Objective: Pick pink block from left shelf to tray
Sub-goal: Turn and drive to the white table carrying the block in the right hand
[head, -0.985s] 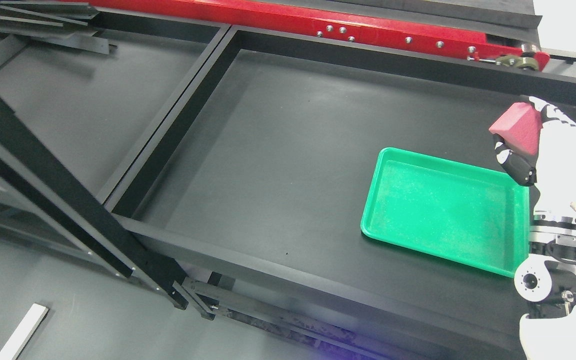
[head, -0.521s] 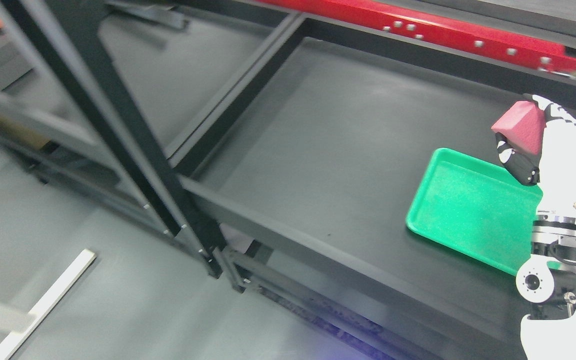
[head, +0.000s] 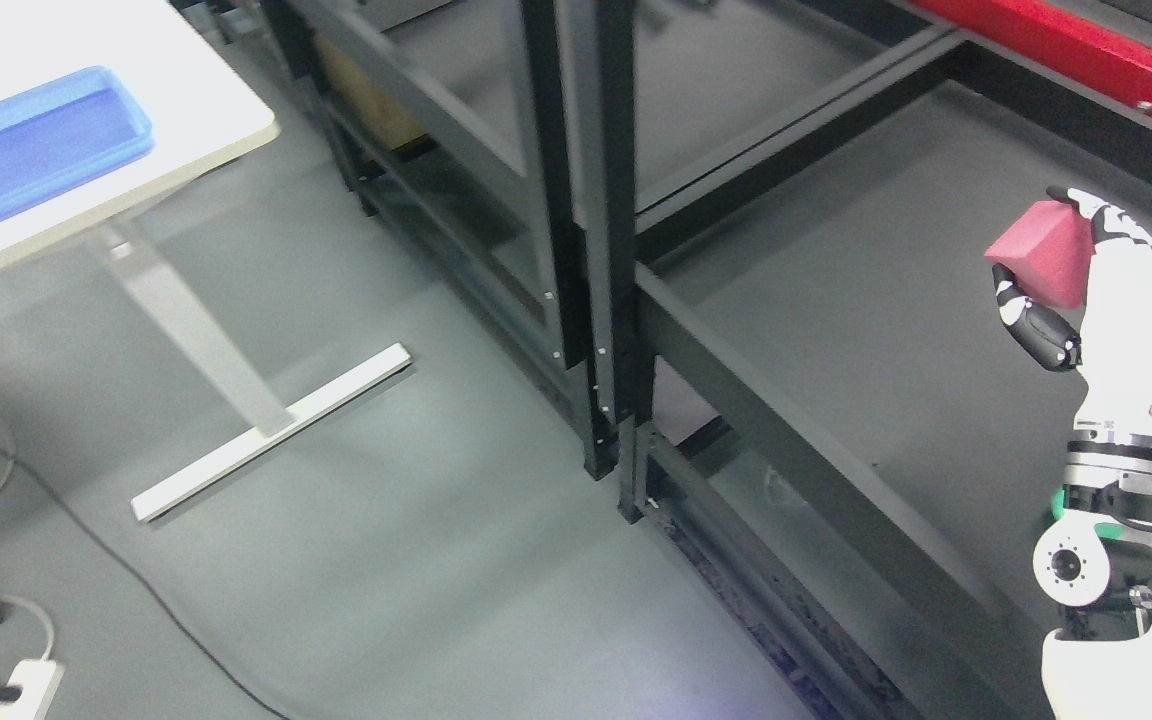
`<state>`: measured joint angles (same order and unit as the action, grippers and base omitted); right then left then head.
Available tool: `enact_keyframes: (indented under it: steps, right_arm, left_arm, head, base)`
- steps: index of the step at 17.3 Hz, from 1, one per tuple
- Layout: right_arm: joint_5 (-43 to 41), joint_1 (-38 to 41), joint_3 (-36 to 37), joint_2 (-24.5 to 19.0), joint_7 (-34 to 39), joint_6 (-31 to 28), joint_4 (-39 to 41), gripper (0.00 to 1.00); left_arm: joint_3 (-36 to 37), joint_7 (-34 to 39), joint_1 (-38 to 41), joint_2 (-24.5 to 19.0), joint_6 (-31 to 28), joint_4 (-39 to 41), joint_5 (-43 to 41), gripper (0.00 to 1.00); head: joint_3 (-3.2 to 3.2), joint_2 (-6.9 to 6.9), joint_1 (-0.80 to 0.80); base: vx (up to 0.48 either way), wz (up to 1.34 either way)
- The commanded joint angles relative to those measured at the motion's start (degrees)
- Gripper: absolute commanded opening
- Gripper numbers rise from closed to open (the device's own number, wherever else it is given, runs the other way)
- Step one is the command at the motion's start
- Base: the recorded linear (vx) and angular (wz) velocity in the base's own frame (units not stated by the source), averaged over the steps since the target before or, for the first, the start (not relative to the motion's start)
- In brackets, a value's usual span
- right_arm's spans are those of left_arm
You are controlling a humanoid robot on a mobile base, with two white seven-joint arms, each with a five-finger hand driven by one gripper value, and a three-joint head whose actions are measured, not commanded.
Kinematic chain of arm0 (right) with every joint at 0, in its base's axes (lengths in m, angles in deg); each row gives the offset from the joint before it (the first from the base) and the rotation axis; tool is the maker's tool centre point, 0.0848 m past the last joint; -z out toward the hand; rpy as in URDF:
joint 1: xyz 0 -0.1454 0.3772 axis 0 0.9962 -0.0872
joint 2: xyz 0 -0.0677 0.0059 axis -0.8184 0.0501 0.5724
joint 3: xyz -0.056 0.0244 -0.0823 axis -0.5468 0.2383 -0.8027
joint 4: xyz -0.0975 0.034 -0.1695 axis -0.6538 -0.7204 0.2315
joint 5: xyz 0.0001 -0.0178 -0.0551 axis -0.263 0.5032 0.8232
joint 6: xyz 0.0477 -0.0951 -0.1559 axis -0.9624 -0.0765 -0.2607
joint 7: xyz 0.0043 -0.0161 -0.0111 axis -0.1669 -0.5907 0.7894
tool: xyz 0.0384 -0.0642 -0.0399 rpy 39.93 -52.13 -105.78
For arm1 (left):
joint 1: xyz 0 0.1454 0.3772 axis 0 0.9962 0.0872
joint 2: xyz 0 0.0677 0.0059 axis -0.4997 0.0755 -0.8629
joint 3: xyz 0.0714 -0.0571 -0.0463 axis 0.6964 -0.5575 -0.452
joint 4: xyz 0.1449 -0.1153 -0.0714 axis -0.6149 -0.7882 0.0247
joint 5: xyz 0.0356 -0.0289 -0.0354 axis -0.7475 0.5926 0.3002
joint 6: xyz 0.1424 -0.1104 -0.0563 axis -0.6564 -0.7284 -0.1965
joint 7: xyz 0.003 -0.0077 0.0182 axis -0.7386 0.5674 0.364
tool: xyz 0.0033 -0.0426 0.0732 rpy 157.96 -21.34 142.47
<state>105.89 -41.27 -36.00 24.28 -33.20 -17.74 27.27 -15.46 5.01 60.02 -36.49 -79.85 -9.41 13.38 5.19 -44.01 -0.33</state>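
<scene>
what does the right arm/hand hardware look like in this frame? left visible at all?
The right hand has a white shell with black joint segments on its fingers. Below it sits a silver metal wrist ring, then black hardware with a round white joint cap carrying a ring of small holes. A black cable loops off the wrist toward the right edge. The forearm cover at the bottom is white. The left arm is not in view.

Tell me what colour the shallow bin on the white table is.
Blue; the shallow plastic bin shows at the head view's upper left.
</scene>
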Motion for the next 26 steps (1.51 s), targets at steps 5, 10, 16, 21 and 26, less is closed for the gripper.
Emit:
enact_keyframes:
  steps: [5, 10, 16, 21, 26]
  right_arm:
    - [-0.09, 0.14, 0.18, 0.38, 0.02, 0.00, 0.35, 0.04]
    - [-0.09, 0.23, 0.27, 0.21, 0.02, 0.00, 0.26, 0.04]
    - [-0.09, 0.23, 0.27, 0.30, 0.02, 0.00, 0.26, 0.04]
    - [-0.09, 0.23, 0.27, 0.21, 0.02, 0.00, 0.26, 0.04]
    - [-0.09, 0.23, 0.18, 0.21, 0.02, 0.00, 0.26, 0.04]
  left_arm:
    - [0.00, 0.02, -1.32, -1.00, 0.05, 1.00, -0.09, 1.00]
    - [0.00, 0.02, -1.32, -1.00, 0.05, 1.00, -0.09, 1.00]
    - [0.00, 0.02, -1.32, -1.00, 0.05, 1.00, -0.09, 1.00]
    - [0.00, 0.02, -1.32, -1.00, 0.05, 1.00, -0.09, 1.00]
    - [0.00, 0.02, -1.32, -1.00, 0.05, 1.00, -0.09, 1.00]
  head:
    - [0.00, 0.00, 0.00]
    - [0.00, 0.00, 0.00]
    - [0.00, 0.00, 0.00]
    - [0.00, 0.00, 0.00]
    - [0.00, 0.00, 0.00]
  base:
    - [-0.149, 0.87]
    - [-0.122, 0.75]
    - [-0.068, 0.51]
    - [0.028, 0.33]
    - [0.119, 0.34]
